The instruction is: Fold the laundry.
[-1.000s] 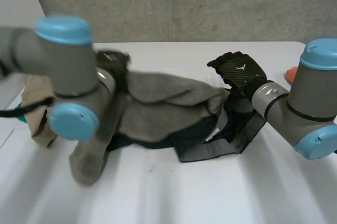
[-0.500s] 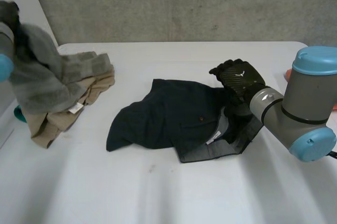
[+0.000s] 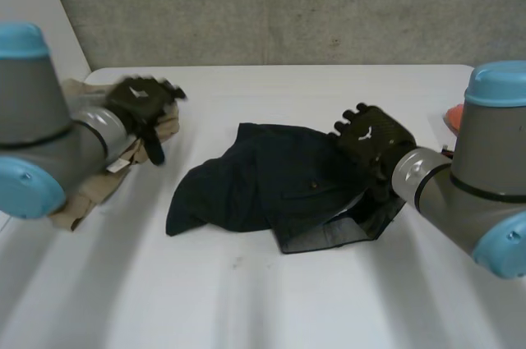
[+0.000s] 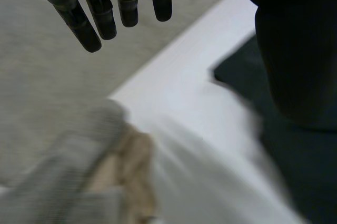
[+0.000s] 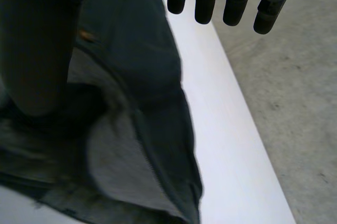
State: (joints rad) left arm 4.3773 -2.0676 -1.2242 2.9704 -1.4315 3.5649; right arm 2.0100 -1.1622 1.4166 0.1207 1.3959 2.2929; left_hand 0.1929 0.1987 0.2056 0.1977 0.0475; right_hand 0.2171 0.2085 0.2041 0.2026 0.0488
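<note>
Got the dark garment (image 3: 263,189) lying crumpled mid-table, with the right hand (image 3: 371,137) at its 3 o'clock edge, fingers (image 5: 205,2) straight and apart, clamping nothing. Same deal for the left hand (image 3: 141,103) out at 9 o'clock: fingers (image 4: 105,13) loose and spread, over a tan-and-grey pile (image 3: 78,197) near the table's edge. Plenty of bare white table (image 3: 288,300) toward 6 o'clock.

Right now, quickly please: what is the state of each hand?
Left hand: open, holding nothing.
Right hand: open, over the dark garment.
</note>
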